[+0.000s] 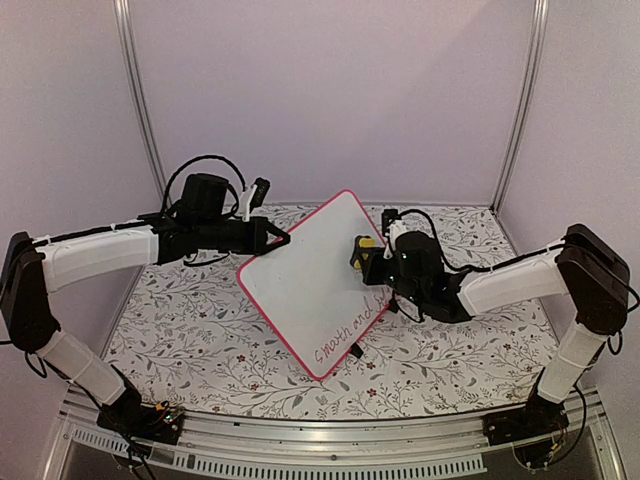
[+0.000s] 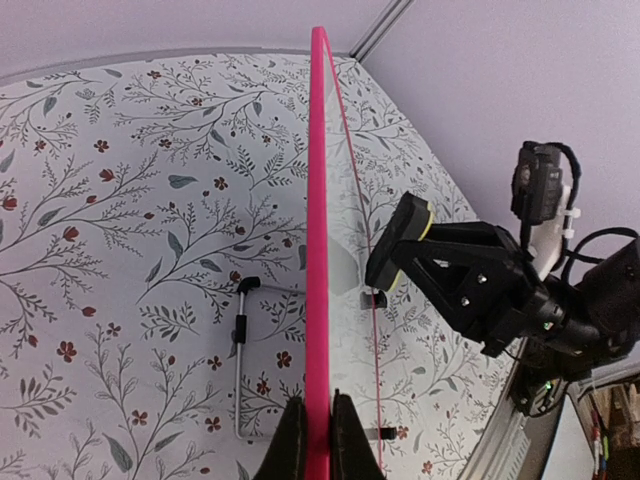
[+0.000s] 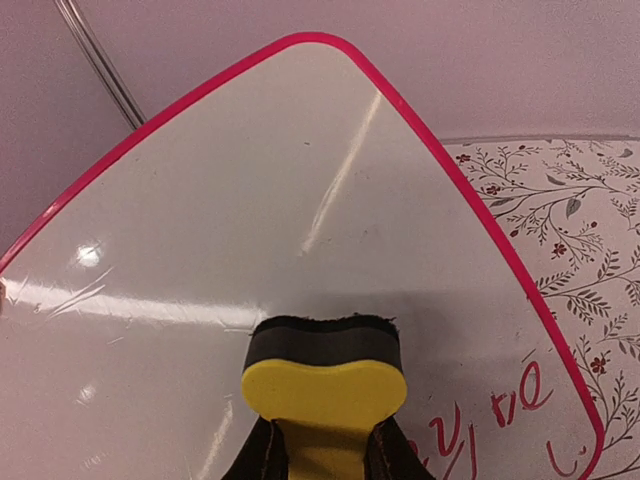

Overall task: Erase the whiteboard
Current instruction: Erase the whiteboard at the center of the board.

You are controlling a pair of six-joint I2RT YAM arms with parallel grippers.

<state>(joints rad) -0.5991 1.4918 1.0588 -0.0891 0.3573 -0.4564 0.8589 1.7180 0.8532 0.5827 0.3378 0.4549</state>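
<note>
Showing a pink-framed whiteboard (image 1: 310, 280) tilting up on edge, turned diamond-wise, carrying red handwriting along its lower right side.

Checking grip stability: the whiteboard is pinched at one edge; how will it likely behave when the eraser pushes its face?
Probably stiff: the whiteboard looks straight edge-on. Pinched at its frame by the left hand, it may pivot under a push from the eraser. Its glossy face should let the eraser glide.

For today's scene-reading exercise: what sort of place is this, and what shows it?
Probably a robot test enclosure: plain lilac walls with metal corner posts, a floral-print tabletop, and two white-and-black robot arms bolted to an aluminium rail at its near edge.
</note>
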